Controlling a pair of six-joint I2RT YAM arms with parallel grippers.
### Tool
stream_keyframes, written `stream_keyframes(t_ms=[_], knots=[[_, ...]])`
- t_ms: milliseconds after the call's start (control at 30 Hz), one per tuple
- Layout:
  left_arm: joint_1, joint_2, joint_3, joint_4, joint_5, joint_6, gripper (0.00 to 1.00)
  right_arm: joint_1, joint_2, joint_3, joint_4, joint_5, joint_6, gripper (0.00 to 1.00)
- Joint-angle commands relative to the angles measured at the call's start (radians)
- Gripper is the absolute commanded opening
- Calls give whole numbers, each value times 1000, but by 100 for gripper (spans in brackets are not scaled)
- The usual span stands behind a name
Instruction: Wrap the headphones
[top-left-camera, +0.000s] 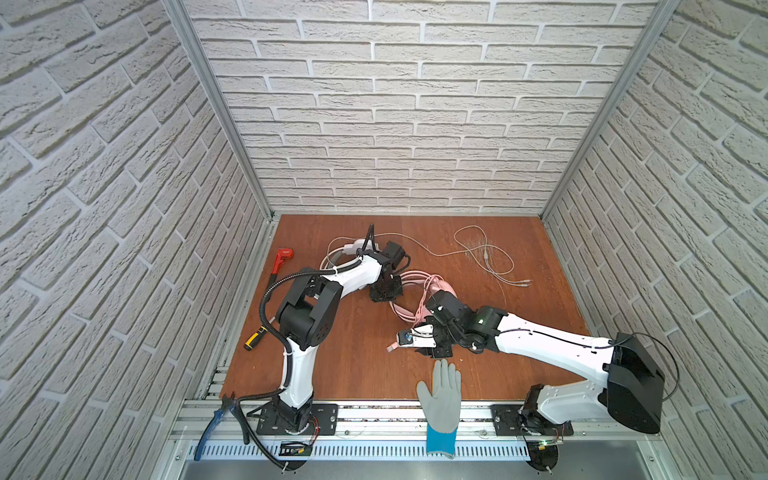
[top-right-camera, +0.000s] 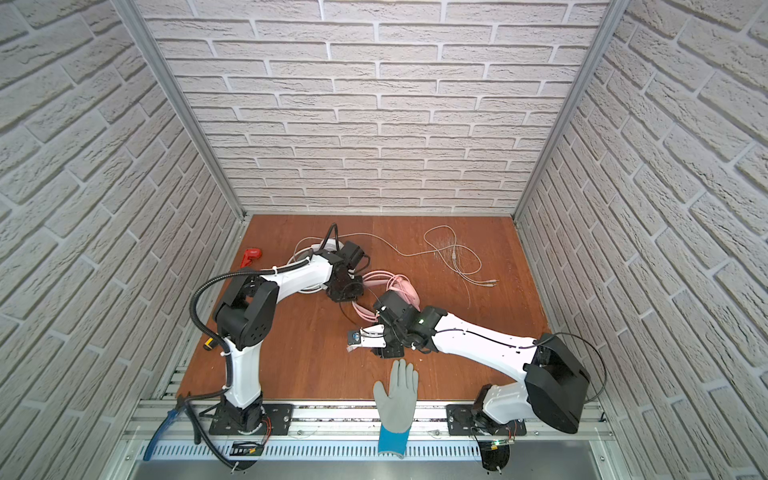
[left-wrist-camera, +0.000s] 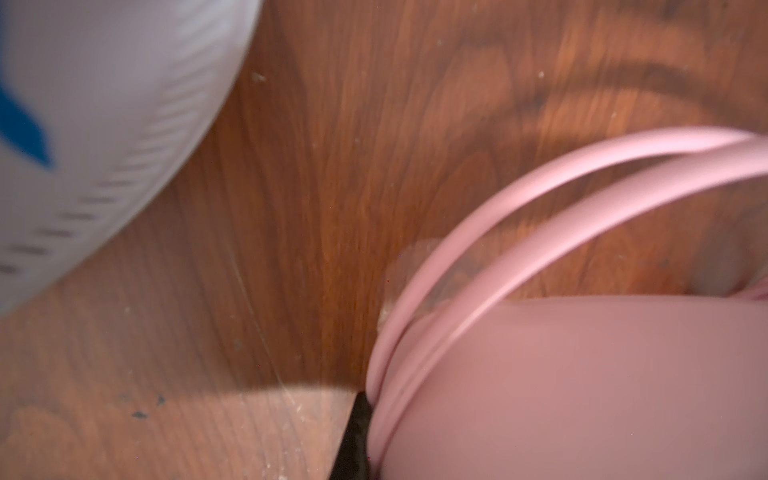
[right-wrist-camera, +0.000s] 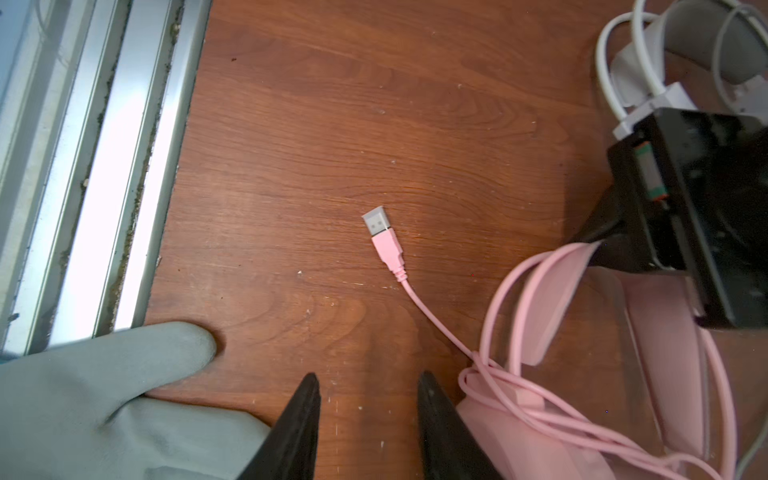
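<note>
The pink headset (top-left-camera: 415, 286) lies near the middle of the worktop (top-left-camera: 353, 365), between the two arms. The left gripper (top-left-camera: 385, 291) reaches down onto it with its jaws closed on the pink headband. In the right wrist view a black finger meets the band's edge. The left wrist view shows the double band (left-wrist-camera: 540, 199) arching off the earcup (left-wrist-camera: 582, 374) right beside that finger. The pink cable (right-wrist-camera: 519, 390) is looped several times round the headset. Its last stretch runs loose across the wood to a USB plug (right-wrist-camera: 384, 239), which lies flat and touches nothing else.

The right gripper (right-wrist-camera: 369, 376) hovers low over the worktop just beside the wound cable, jaws apart with only bare wood between them — it holds nothing. The plug lies ahead of its fingertips, apart from them.

The white headset (top-left-camera: 343, 251) sits behind the pink one, mostly hidden under the left arm. Its white cable (top-left-camera: 478, 249) sprawls in loose loops across the back right of the worktop — none of it is wound on the headset. A grey glove (top-left-camera: 442, 395) with a blue cuff lies flat at the front edge, near the right gripper. A red wrench (top-left-camera: 282, 257) lies by the left edge
</note>
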Motion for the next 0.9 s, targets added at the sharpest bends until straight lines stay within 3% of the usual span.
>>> stream_keyframes(t_ms=[0,133,467,867], knots=[[-14,-40,-7,42,-5,-36,0,4,-26,8,52,6,-18,41],[-30,-39,-5,40,-9,-51,3,4,-24,0,35,10,-31,41],[-49,-31,-1,27,-2,-73,23,4,-40,-32,7,55,-50,41],[-38,-141,60,-37,-61,-45,60,5,18,-5,-12,47,-92,41]])
